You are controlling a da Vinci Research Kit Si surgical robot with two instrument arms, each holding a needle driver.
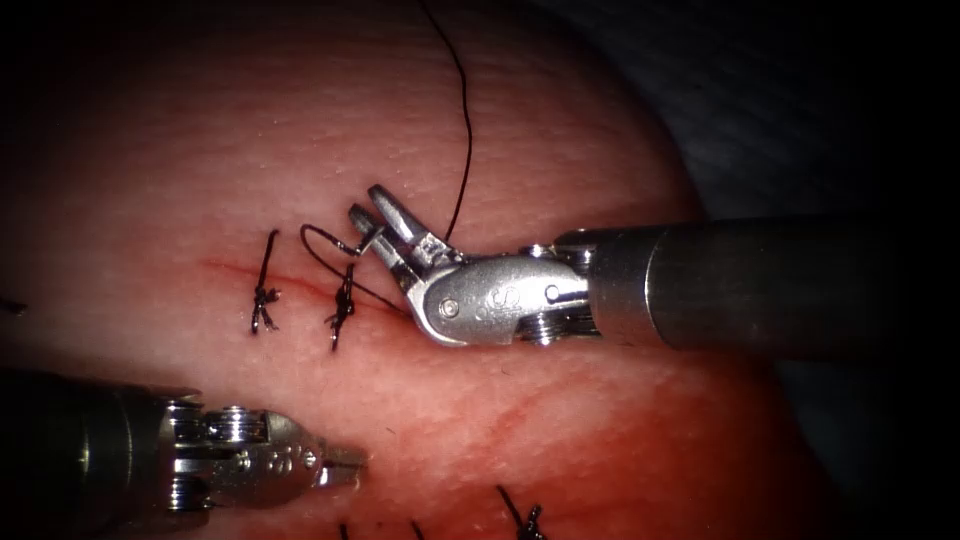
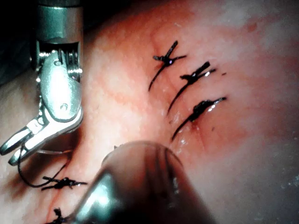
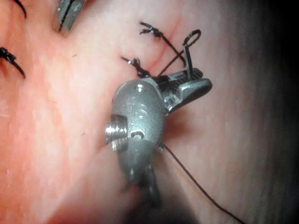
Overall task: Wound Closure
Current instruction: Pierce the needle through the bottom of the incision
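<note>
Black thread (image 1: 462,120) runs from the frame's upper middle down into the right end effector (image 1: 375,222), whose jaws look slightly spread, with a dark loop (image 1: 318,248) curling from their tips toward the middle knot (image 1: 343,303) on the cut (image 1: 300,283). Whether a needle is there I cannot tell. Fine, limp and probably slippery, the thread is best pinched well clear of the knot, I judge. Soft tissue (image 1: 560,420) would tear if tugged. At lower left the left end effector (image 1: 345,465) appears pressed together, holding nothing.
</note>
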